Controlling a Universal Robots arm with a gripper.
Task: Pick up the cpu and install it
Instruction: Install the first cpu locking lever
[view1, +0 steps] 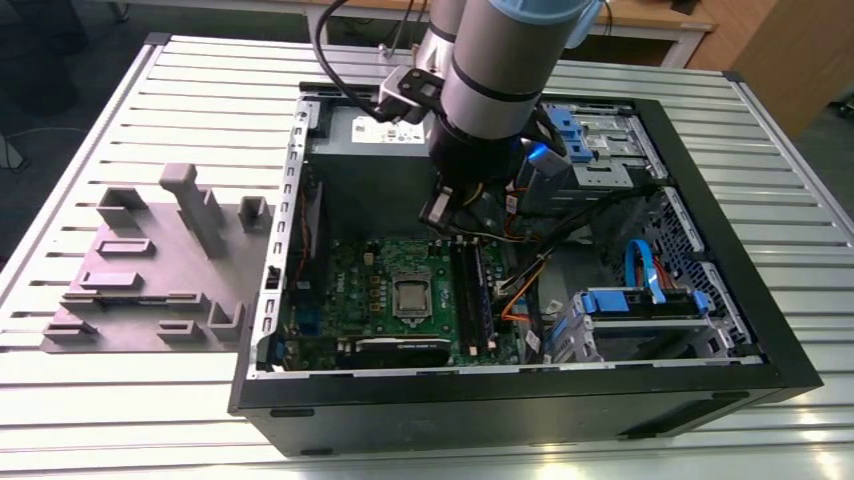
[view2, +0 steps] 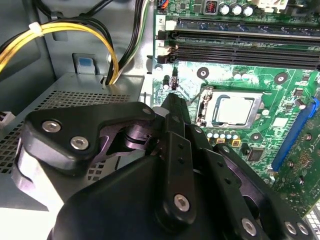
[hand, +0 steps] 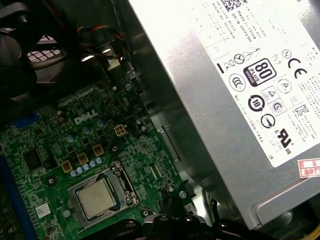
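Above motherboard (view1: 400, 290) | arm (view1: 501, 70) vertical | jaws together, empty | cpu (view2: 235, 110) seated in socket

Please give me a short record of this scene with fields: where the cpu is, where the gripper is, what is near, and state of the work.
cpu: lying in the socket frame on the green motherboard
gripper: above the board inside the open computer case, beside the socket, not touching the cpu
near: grey power supply; black memory slots; yellow cables
state: cpu sits in the socket, nothing in the gripper
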